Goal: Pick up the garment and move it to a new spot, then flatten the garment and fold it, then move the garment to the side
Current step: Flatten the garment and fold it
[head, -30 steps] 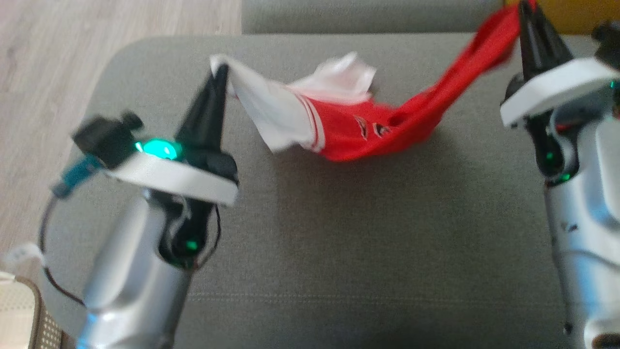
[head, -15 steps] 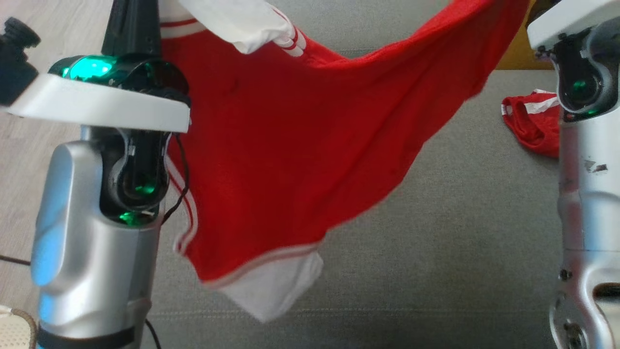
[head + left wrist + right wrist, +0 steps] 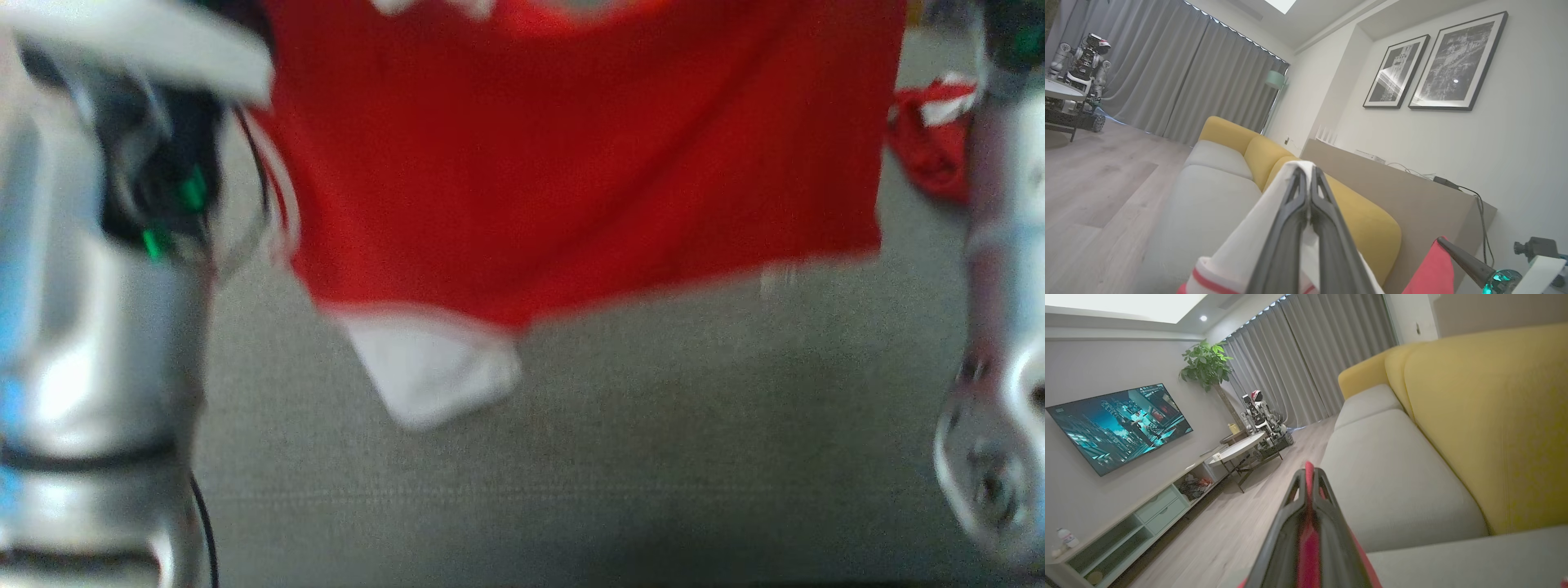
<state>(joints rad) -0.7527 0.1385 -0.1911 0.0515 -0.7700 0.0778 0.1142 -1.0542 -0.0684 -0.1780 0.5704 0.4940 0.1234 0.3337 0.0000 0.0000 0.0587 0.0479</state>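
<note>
**Red shirt held spread above a grey sofa seat**

A red garment (image 3: 571, 163) with a white sleeve hangs above the grey sofa (image 3: 653, 457), apparently clear of its seat. The left fingers (image 3: 1295, 192) pinch white cloth and the right fingers (image 3: 1290, 514) pinch red cloth. Both pinches look thin, so a corner could slip. The dangling sleeve could tuck under on lowering. Another red piece of clothing (image 3: 931, 155) lies on the sofa, further right. The sofa has a yellow backrest (image 3: 1474, 416). Beside it are a wooden floor (image 3: 1094, 183) and grey curtains (image 3: 1167, 81).

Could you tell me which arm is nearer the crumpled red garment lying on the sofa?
Right. The right arm stands beside the crumpled red garment in the head view; the left arm is far across, beyond the held red shirt.
</note>
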